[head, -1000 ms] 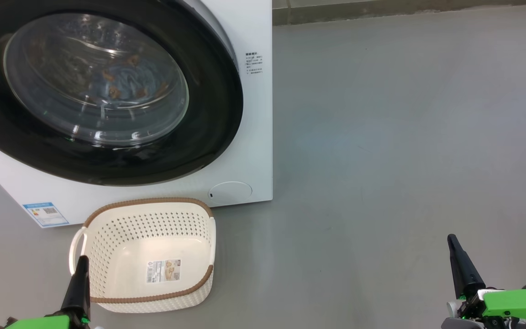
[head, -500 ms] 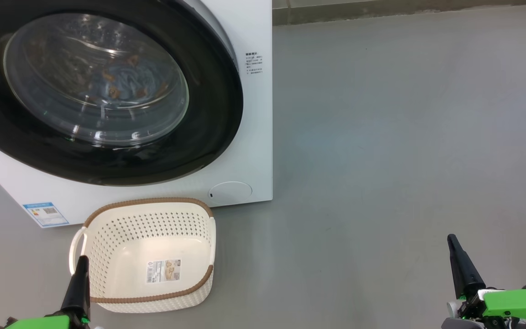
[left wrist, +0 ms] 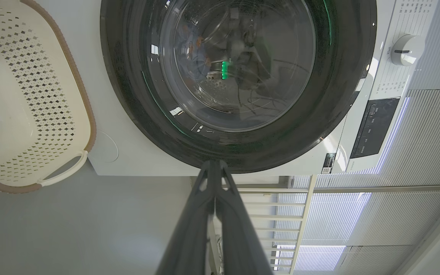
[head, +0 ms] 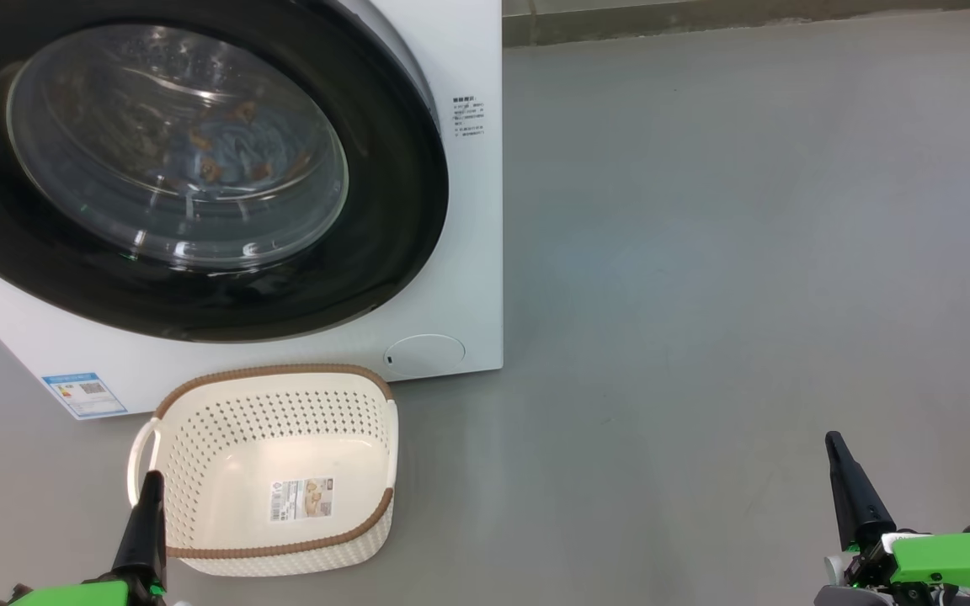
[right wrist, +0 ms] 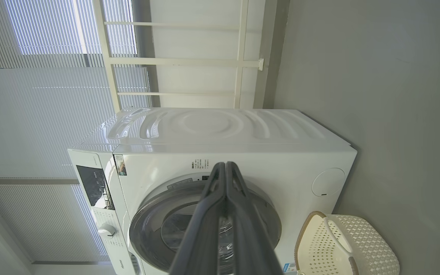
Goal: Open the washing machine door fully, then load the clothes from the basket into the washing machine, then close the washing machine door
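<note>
While the one door (head: pixel 392 210) stands shut and faces the robot, the single bundle of clothes (head: pixel 232 151) lies in the washer (head: pixel 472 252), behind the glass. One basket (head: pixel 199 438) sits empty on the floor (head: pixel 704 295) just before the washer, mouth up, long axis along the washer's front. The left fingers (head: pixel 148 497) and the right fingers (head: pixel 840 463) are each pressed together, holding nothing and pointing toward the washer.

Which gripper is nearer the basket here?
Left. The left gripper sits at the near left corner of the basket, its shut tip overlapping the rim in the head view. The right gripper is far off to the right, above bare floor.
</note>
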